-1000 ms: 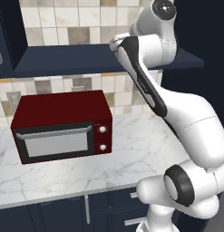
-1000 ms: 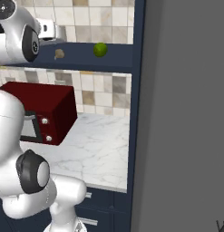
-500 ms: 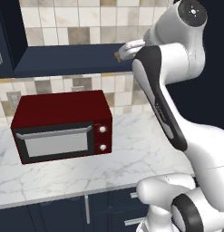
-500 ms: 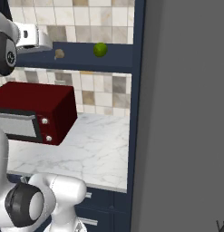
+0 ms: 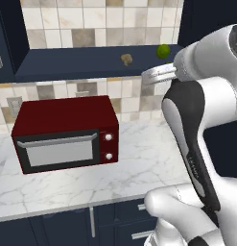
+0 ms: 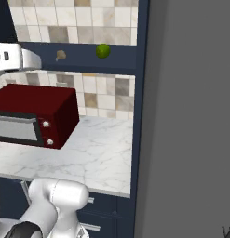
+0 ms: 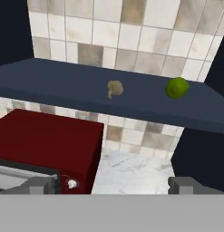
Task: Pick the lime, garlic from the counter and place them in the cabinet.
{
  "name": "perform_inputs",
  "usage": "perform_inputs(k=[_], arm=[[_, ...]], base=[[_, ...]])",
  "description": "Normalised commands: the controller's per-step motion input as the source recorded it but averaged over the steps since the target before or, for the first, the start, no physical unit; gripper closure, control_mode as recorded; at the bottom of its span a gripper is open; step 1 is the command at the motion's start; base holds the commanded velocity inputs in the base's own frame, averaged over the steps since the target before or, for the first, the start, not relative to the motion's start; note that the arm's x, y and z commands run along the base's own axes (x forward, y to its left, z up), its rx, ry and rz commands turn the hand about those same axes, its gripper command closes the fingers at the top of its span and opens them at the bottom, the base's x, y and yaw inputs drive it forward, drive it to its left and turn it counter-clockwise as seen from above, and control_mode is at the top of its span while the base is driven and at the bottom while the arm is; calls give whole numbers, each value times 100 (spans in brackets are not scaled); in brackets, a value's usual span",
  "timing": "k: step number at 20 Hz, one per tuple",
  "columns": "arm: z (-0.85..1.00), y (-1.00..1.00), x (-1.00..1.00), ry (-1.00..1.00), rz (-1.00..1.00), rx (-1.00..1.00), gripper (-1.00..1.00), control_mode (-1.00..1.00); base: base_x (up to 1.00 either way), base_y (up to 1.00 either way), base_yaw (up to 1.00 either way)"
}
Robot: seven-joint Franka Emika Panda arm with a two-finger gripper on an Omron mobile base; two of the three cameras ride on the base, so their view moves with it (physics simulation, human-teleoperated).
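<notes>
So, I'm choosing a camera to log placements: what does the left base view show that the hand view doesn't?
Left base view alone: the robot's white arm and the microwave's whole door with both knobs. Hand view alone: the two finger tips, set wide apart. Both: garlic and lime on the cabinet shelf, apart, above the marble counter.

garlic [image 7: 114,88] left of lime [image 7: 177,87]

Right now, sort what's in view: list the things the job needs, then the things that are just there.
Job things:
lime, on the cabinet shelf
garlic, on the same shelf, left of the lime
counter

Just there:
red microwave, on the counter
tiled wall
</notes>
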Motion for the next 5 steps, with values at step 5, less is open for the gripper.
perform_inputs(k=[5], arm=[[-18, -21, -9, -16, 0, 0, -100, -100]], base=[[0, 0, 0]])
